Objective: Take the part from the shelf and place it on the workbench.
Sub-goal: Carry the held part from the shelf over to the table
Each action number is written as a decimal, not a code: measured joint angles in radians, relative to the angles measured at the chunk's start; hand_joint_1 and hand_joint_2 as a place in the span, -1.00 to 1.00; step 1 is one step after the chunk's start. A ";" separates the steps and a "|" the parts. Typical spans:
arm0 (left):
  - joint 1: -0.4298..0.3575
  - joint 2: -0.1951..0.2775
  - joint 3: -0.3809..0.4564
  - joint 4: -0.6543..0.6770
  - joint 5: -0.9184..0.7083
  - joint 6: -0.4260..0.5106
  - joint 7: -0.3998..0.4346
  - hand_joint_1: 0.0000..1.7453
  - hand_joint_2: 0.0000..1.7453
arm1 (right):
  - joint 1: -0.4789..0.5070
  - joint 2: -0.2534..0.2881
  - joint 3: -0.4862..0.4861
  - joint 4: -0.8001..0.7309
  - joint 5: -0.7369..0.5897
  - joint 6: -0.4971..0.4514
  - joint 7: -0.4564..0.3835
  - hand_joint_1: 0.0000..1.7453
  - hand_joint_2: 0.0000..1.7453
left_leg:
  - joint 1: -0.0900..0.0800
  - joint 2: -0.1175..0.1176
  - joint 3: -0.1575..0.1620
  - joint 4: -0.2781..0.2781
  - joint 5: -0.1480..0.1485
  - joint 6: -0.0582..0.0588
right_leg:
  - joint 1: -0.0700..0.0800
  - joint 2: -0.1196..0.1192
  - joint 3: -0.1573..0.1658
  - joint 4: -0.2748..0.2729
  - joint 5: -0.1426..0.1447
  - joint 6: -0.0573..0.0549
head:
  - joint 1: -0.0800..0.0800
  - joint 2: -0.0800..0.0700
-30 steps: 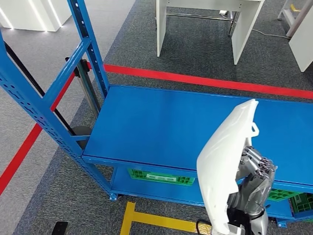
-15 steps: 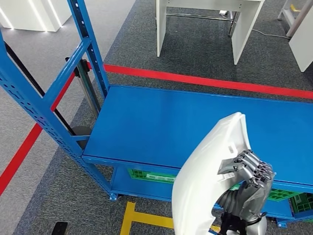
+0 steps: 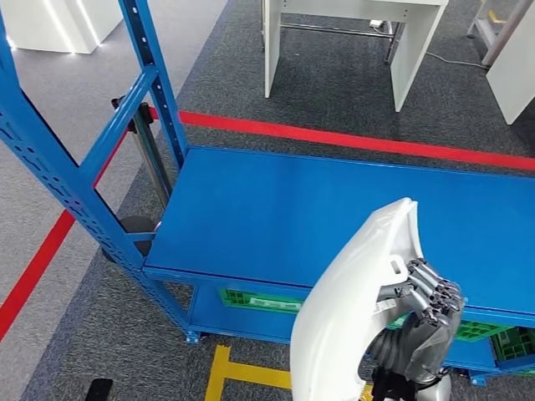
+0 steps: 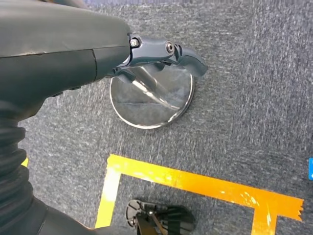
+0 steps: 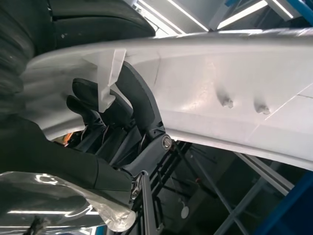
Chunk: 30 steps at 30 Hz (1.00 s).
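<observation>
A large white curved part hangs in front of the blue shelf deck, at the lower right of the head view. My right hand grips it from behind, fingers curled around a tab on its inner side. In the right wrist view, dark fingers wrap the white shell next to a small white clip. The white workbench stands beyond the shelf, across the red floor line. My left hand hangs over the carpet and holds nothing, one finger stretched out.
Blue shelf uprights rise at the left. A red tape line runs behind the shelf. Green crates sit on the lower level. Yellow tape marks the floor in front. A round metal disc lies on the carpet.
The white part has tilted somewhat and dropped lower and to the left in my right hand. The head view has shifted slightly.
</observation>
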 joint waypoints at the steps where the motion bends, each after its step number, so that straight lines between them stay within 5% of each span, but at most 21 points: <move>1: 0.000 0.000 0.000 0.000 0.000 0.000 0.000 -1.00 1.00 | 0.001 -0.001 0.001 0.000 -0.002 0.000 -0.001 1.00 1.00 | 0.001 0.005 0.001 0.000 -0.002 -0.002 | -0.001 -0.001 -0.015 0.025 0.001 0.003 | 0.000 0.000; 2: 0.000 -0.001 0.000 0.000 0.000 0.000 0.000 -1.00 1.00 | 0.002 -0.001 0.002 0.000 -0.002 -0.001 -0.001 1.00 1.00 | 0.002 0.011 0.004 0.001 -0.005 -0.006 | -0.003 -0.003 -0.008 0.006 0.024 0.004 | 0.000 0.000; 5: 0.000 -0.003 0.001 0.000 0.000 0.000 0.000 -1.00 1.00 | 0.002 -0.002 0.009 0.000 -0.001 -0.005 -0.004 1.00 1.00 | 0.004 0.027 0.014 0.013 -0.023 -0.024 | -0.004 -0.043 0.088 -0.185 0.111 0.007 | 0.003 0.000; 7: 0.000 0.000 0.001 0.000 0.000 0.000 0.000 -1.00 1.00 | 0.001 -0.002 0.015 -0.001 0.002 -0.009 -0.007 1.00 1.00 | -0.002 0.036 0.015 0.023 -0.032 -0.035 | 0.000 -0.060 0.117 -0.236 0.115 -0.008 | 0.002 0.000; 11: -0.002 0.000 0.001 0.000 0.001 0.000 0.000 -1.00 1.00 | 0.002 -0.003 0.030 -0.002 0.010 -0.013 -0.010 1.00 1.00 | 0.002 0.039 0.013 0.048 -0.062 -0.050 | 0.001 -0.026 0.115 -0.233 0.111 -0.040 | -0.003 0.000; 14: -0.002 0.000 0.001 0.000 0.001 0.000 0.000 -1.00 1.00 | -0.001 -0.004 0.047 -0.003 0.016 -0.013 -0.010 1.00 1.00 | 0.005 0.001 -0.063 0.222 -0.154 -0.057 | 0.001 0.000 0.117 -0.234 0.110 -0.052 | -0.004 0.000; 16: 0.000 0.000 0.002 0.000 0.001 0.000 0.000 -1.00 1.00 | -0.001 -0.005 0.058 -0.003 0.023 -0.012 -0.011 1.00 1.00 | 0.004 -0.006 -0.116 0.321 -0.178 -0.054 | 0.003 0.023 0.118 -0.234 0.110 -0.054 | -0.004 0.000; 18: 0.001 0.000 0.002 0.000 0.001 0.000 -0.002 -1.00 1.00 | -0.002 -0.006 0.066 -0.003 0.030 -0.011 -0.010 1.00 1.00 | 0.004 -0.014 -0.104 0.271 -0.118 -0.045 | 0.005 0.049 0.123 -0.234 0.109 -0.054 | -0.004 0.000; 20: 0.001 0.001 0.002 0.000 0.001 0.000 -0.003 -1.00 1.00 | -0.006 -0.006 0.073 -0.002 0.034 -0.010 -0.007 1.00 1.00 | 0.003 -0.051 -0.053 0.136 -0.038 -0.032 | 0.006 0.072 0.126 -0.234 0.109 -0.052 | -0.002 0.000; 22: 0.001 0.002 0.002 0.000 0.001 0.000 -0.003 -1.00 1.00 | -0.010 -0.007 0.079 -0.001 0.037 -0.009 -0.002 1.00 1.00 | 0.002 -0.086 -0.024 0.057 -0.014 -0.023 | 0.003 0.093 0.120 -0.233 0.112 -0.045 | -0.004 0.000; 24: -0.001 0.002 0.002 0.001 0.001 0.001 -0.003 -1.00 1.00 | -0.012 -0.008 0.084 0.000 0.041 -0.009 0.005 1.00 1.00 | 0.000 -0.084 -0.019 0.041 -0.018 -0.021 | -0.001 0.113 0.112 -0.236 0.118 -0.032 | -0.006 0.000; 27: -0.002 0.000 0.002 0.001 0.001 0.003 0.000 -1.00 1.00 | -0.017 -0.014 0.092 0.000 0.047 -0.014 0.020 1.00 1.00 | 0.005 -0.051 -0.011 0.021 -0.009 -0.015 | 0.002 0.067 0.083 -0.195 0.089 -0.016 | -0.003 0.000; 30: 0.002 0.000 0.002 0.001 0.001 0.005 0.002 -1.00 1.00 | -0.025 -0.021 0.100 0.001 0.050 -0.017 0.030 1.00 1.00 | 0.004 -0.011 -0.010 0.018 -0.008 -0.010 | 0.003 0.009 -0.009 -0.009 0.003 -0.006 | 0.003 0.000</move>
